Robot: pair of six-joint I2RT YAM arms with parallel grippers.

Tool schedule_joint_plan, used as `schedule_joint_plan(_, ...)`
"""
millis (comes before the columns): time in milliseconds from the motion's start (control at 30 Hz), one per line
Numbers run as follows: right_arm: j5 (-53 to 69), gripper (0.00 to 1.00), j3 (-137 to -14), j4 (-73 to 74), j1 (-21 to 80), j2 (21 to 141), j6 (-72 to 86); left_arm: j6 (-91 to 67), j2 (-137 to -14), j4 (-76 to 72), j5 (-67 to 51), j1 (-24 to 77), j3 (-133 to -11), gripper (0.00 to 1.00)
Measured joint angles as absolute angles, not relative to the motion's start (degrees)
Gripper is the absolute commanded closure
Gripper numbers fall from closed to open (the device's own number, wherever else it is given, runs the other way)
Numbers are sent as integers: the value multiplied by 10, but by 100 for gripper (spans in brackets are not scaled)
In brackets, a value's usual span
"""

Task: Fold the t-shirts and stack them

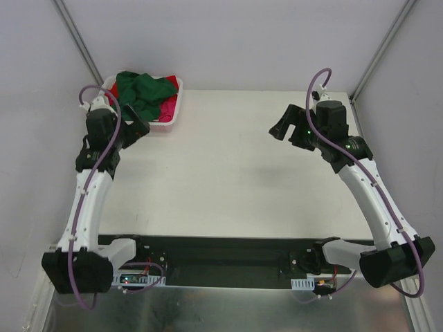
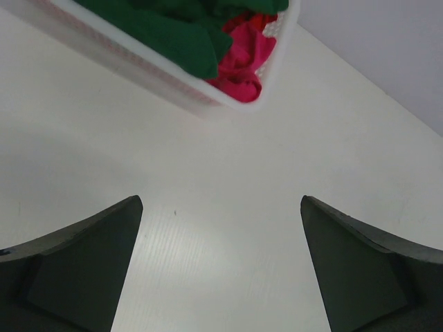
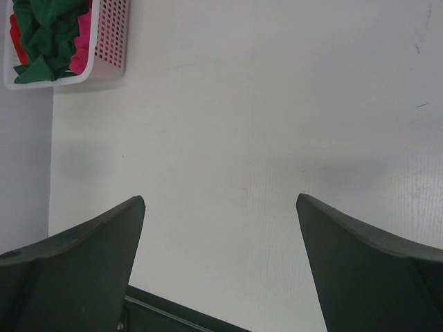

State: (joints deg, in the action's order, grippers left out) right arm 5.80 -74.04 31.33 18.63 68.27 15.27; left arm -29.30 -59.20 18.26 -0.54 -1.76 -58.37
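T-shirts (image 1: 144, 92): green, red, pink; heaped unfolded in basket (image 1: 171, 119), far-left corner of table (image 1: 228, 180); left gripper (image 2: 221, 207) beside basket, wide open, empty, seemingly poised to reach in; right gripper (image 3: 220, 204) wide open, empty, over the table.

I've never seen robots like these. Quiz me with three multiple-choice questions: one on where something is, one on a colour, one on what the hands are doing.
1. Where does the white basket stand?
A) far left corner of the table
B) centre
C) near right corner

2. Which colour lies uppermost among the t-shirts in it?
A) blue
B) dark green
C) yellow

3. How are the left hand and right hand?
A) both shut on a shirt
B) one open, one shut
C) both open and empty

Answers:
1 A: the top view shows it at the far left.
2 B: green covers the red and pink.
3 C: each wrist view shows a wide gap with nothing held.
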Motion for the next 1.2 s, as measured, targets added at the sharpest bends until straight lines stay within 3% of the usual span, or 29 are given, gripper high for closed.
schedule_joint_plan(233, 110, 4, -787, 285, 188, 774, 174, -352, -871, 152, -28, -83, -799, 4)
schedule_joint_plan(433, 125, 4, -811, 277, 191, 791, 173, -390, -928, 173, -22, -90, -808, 4)
schedule_joint_plan(800, 129, 4, -814, 277, 191, 784, 149, -388, -876, 170, -15, -90, -780, 1)
schedule_joint_plan(1200, 116, 4, -746, 280, 194, 619, 86, -336, -559, 181, -136, -90, -550, 1)
